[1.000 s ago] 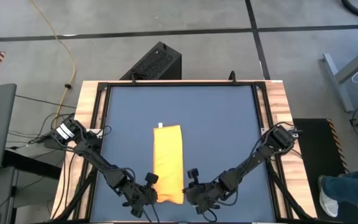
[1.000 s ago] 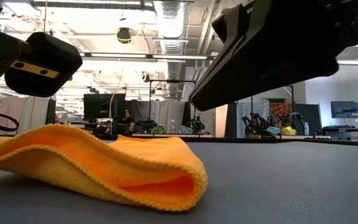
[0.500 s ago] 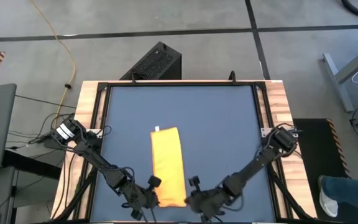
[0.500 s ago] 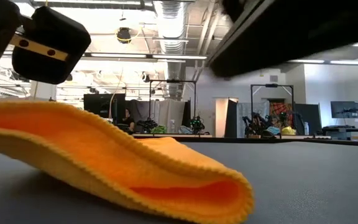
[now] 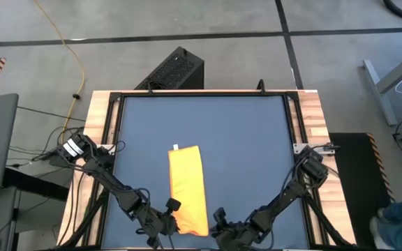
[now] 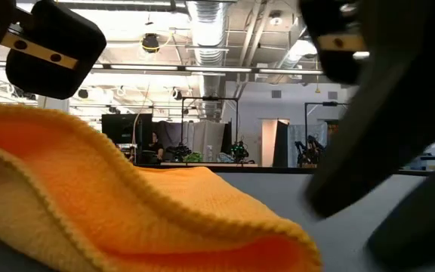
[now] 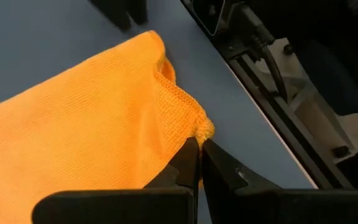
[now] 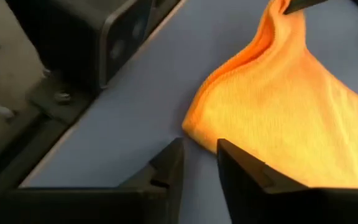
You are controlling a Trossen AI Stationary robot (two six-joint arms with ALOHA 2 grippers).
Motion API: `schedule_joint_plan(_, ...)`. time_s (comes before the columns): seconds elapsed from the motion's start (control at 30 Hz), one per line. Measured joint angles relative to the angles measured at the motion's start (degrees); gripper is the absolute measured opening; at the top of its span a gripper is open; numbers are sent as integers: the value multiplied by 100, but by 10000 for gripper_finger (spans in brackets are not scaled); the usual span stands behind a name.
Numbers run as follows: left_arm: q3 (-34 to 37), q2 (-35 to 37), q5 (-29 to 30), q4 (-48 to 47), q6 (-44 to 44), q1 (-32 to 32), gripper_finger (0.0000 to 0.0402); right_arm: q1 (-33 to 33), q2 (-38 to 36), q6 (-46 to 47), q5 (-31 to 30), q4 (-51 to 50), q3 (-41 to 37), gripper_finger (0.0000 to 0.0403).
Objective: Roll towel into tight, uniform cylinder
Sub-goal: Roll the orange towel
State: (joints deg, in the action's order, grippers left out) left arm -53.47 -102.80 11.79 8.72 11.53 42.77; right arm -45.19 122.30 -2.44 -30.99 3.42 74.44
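Robotics lab: exposed ceiling ducts (image 6: 206,19), more robot rigs (image 6: 240,149) behind (monitors too), concrete floor (image 5: 208,21).

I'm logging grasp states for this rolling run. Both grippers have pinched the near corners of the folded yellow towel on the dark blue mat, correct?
Only partly. The left gripper is shut on a near corner of the yellow towel, as the left wrist view shows. The right gripper has not: in the right wrist view its fingers stand open just short of the other near corner, over the dark blue mat.

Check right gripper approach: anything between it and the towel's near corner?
Nothing visible. The right gripper sits open just short of the towel, with only bare blue mat between. The left gripper is shut on the towel's other near corner.
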Motion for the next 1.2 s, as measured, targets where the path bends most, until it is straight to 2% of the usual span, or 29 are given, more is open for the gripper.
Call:
schedule_joint_plan(0.23, 0, -2, 2, 19, 19, 43, 0, 2, 75, -222, -81, 29, 178, 174)
schedule_joint_plan(0.47, 0, -2, 76, 28, 3, 43, 0, 231, 81, -259, 518, -4, 174, 174)
schedule_joint_plan(0.67, 0, -4, 87, 26, -29, 43, 0, 260, 81, -406, 612, 179, 172, 152)
schedule_joint_plan(0.8, 0, -4, 87, 27, -31, 43, 0, 259, 184, -386, 726, 364, 164, 119)
schedule_joint_plan(1.03, 54, -7, 92, 111, 307, 219, 0, 258, 253, 928, 856, 339, 170, 16)
schedule_joint_plan(1.2, 243, -55, 329, 411, 628, 445, 0, 267, 256, 1741, 834, 478, 170, 23)
